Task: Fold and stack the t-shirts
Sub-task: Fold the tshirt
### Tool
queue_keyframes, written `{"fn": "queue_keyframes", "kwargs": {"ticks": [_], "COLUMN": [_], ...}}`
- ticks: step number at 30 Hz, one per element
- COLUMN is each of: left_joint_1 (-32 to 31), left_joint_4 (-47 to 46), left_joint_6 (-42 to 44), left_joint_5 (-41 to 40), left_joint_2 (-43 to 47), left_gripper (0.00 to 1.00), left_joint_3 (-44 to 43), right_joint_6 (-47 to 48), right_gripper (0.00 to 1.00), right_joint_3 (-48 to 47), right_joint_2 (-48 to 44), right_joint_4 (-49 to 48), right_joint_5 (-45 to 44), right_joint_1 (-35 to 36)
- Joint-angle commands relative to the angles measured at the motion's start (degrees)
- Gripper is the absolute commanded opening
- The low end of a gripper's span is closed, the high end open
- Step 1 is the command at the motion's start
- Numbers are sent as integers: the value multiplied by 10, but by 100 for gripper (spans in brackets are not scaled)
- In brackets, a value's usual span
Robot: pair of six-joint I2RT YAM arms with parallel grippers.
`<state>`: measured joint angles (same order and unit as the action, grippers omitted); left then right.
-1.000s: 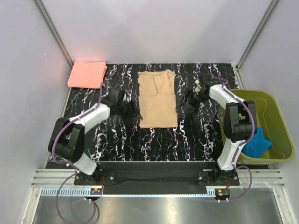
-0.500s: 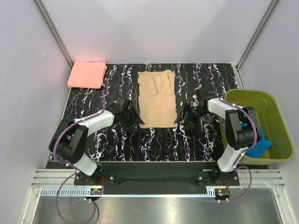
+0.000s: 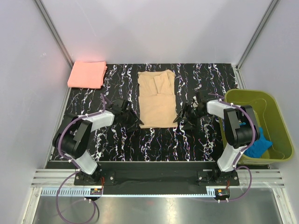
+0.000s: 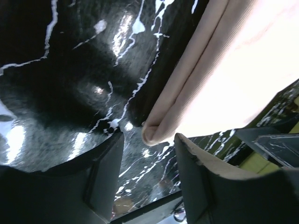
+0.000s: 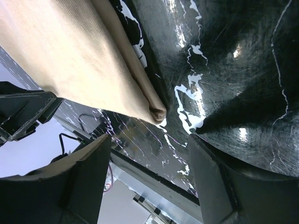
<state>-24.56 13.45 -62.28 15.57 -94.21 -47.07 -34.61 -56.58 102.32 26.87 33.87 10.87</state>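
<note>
Tan-beige t-shirt (image 3: pixel 158 99) lies folded into a long strip mid-table, collar end far from me, on the black marbled table (image 3: pixel 154 145). Salmon-pink t-shirt (image 3: pixel 87 74) sits folded at the far-left corner, well apart from the tan one. Olive-green basket (image 3: pixel 280 122) is off the table's right edge with a blue cloth (image 3: pixel 257 143) inside. From the top view, my left gripper (image 3: pixel 132 119) is low at the tan shirt's near-left corner and my right gripper (image 3: pixel 183 117) is low at its near-right corner, one arm on each side of the strip. Left wrist view: jaws apart, nothing gripped. The rolled near corner of the tan shirt (image 4: pixel 154 133) pokes into the gap between my fingers (image 4: pixel 105 179), with bare table visible on both sides of it. I can't tell whether either pad touches the cloth. Right wrist view: right gripper (image 5: pixel 149 140) is also released, jaws wide. The tan shirt's folded corner (image 5: pixel 156 112) sits just ahead of the gap, near the fingers (image 5: pixel 215 182) but apart from them, flat on the glossy table. The left arm's dark body shows at that view's left edge beyond the cloth.
</note>
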Motion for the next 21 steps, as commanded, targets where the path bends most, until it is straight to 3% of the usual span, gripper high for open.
{"fn": "queue_keyframes", "kwargs": {"ticks": [1, 14, 21], "left_joint_1": [0, 0, 5], "left_joint_4": [-17, 41, 43], "left_joint_6": [-12, -7, 4], "left_joint_5": [4, 6, 9], "left_joint_2": [-20, -55, -59], "left_gripper": [53, 34, 29], "left_joint_3": [7, -20, -28], "right_joint_6": [-10, -23, -24], "right_gripper": [73, 73, 60], "right_joint_3": [-12, -13, -16], "right_joint_2": [1, 20, 37], "right_joint_4": [-16, -18, -35], "right_joint_5": [-9, -36, -53], "right_joint_1": [3, 9, 15]}}
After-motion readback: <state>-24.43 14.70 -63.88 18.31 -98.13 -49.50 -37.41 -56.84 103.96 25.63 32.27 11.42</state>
